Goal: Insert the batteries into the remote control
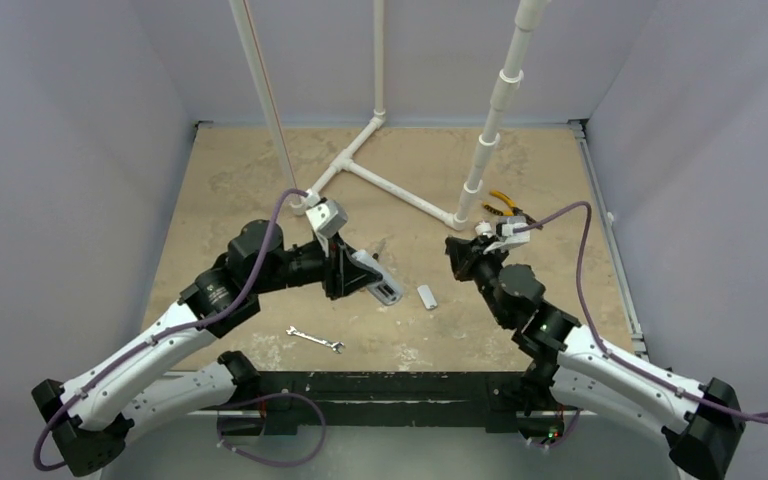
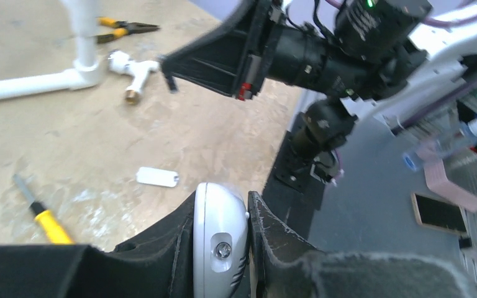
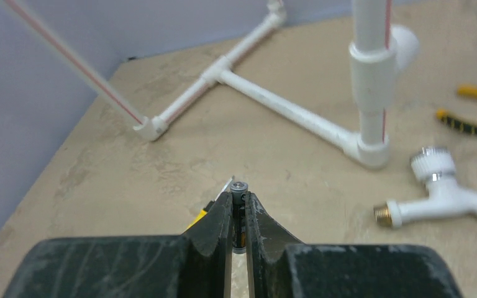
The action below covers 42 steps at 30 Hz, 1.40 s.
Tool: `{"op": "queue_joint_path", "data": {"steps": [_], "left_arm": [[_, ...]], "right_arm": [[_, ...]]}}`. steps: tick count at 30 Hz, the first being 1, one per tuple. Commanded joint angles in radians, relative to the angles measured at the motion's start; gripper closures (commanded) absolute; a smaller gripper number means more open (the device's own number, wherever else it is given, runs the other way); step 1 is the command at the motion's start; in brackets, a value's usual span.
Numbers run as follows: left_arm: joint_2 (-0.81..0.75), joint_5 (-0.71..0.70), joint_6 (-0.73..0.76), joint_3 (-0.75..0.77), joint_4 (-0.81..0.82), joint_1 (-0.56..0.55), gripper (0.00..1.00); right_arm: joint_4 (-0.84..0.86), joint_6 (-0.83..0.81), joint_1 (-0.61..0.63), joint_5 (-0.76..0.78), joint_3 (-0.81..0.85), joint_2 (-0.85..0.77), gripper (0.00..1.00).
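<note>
Two grippers, both clamping. Near table centre, left gripper is pinching remote control across its narrow sides, holding it tilted above the surface. At 3 o'clock of remote, right gripper is squeezing small battery between fingertips. White cover plate is lying between arms. Wrench is lying at 6 o'clock, pliers at 1 o'clock beside PVC pipes. Battery print too blurred for reading.

No words, brands or numbers can be read anywhere; a pale mark on the left arm is too small to make out
</note>
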Motion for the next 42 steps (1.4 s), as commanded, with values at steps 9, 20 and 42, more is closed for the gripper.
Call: {"op": "queue_joint_path", "data": {"steps": [9,20,42], "left_arm": [[-0.08,-0.174,-0.109,0.015,-0.112,0.138,1.0],[-0.14,-0.21,-0.115,-0.002,-0.17,0.141,1.0],[-0.165,-0.213,-0.127,-0.028,-0.168,0.14,1.0]], "right_arm": [[-0.542,1.02,-0.002,0.285,0.221,0.346,1.0],[-0.658,1.154,0.014,0.165,0.454,0.778,1.0],[-0.674,1.124,0.026,-0.036,0.569,0.986,0.55]]}}
